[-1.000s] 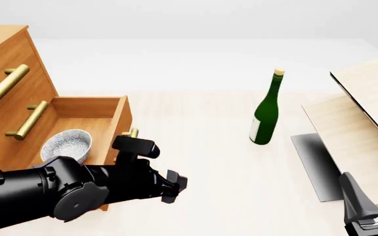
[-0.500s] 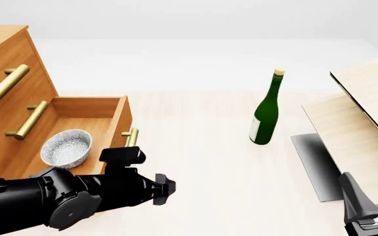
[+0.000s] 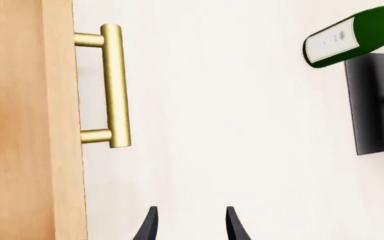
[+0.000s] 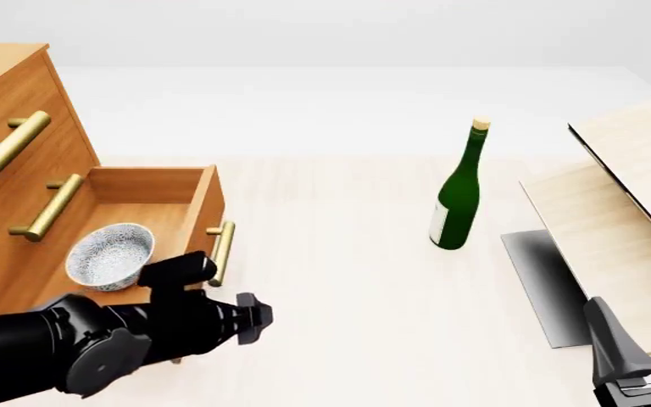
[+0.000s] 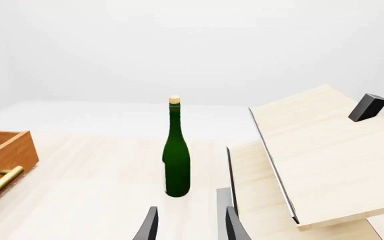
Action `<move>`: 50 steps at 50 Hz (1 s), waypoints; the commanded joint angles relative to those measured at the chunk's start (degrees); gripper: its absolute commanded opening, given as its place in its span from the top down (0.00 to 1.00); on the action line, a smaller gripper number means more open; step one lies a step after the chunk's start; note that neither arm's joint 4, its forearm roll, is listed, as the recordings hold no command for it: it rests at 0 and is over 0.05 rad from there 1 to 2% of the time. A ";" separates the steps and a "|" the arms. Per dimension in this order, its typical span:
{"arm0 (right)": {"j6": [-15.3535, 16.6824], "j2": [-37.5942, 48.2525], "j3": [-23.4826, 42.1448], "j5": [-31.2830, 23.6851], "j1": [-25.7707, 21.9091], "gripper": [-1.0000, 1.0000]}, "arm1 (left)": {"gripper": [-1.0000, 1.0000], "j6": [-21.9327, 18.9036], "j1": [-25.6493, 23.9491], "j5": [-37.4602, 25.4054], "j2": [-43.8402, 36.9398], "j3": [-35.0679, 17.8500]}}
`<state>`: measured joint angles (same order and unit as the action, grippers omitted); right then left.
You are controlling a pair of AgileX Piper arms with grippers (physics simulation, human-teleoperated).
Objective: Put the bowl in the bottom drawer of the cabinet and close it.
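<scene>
The speckled white-grey bowl [image 4: 111,254] rests inside the open bottom drawer [image 4: 150,199] of the orange-brown cabinet [image 4: 9,102]. The drawer's brass handle [image 4: 221,253] sticks out from its front panel, and it shows in the upper left part of the left wrist view [image 3: 115,85]. My left gripper [image 4: 255,316] hovers just in front of and below that handle, open and holding nothing; its fingertips [image 3: 149,226] point past the handle without touching it. My right gripper [image 4: 642,331] sits open at the near right, far from the cabinet.
A green wine bottle [image 4: 458,199] stands upright mid-table and also appears in the right wrist view [image 5: 176,160]. Pale wooden boards [image 4: 631,195] lean over a dark grey base [image 4: 541,280] at the right. Two closed upper drawers carry brass handles [image 4: 9,142].
My left arm has pulled back toward the near left, uncovering the drawer handle. The bowl stays in the drawer. The right arm has not moved.
</scene>
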<state>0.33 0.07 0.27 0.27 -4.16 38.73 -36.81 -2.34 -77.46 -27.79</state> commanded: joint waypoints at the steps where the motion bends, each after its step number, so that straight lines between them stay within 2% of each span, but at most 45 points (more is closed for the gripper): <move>1: 0.00 0.00 0.00 0.01 -0.01 0.00 | 0.00 0.54 5.97 -0.18 1.34 1.44; 36: -0.01 0.00 0.00 0.01 0.00 0.00 | 0.00 -3.25 16.15 -1.61 4.15 3.96; 50: 0.00 0.00 0.00 0.01 0.01 0.00 | 0.00 -2.66 19.19 -1.91 6.31 5.76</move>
<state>0.33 0.07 0.27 0.27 -4.16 35.32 -21.89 -4.24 -72.68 -23.51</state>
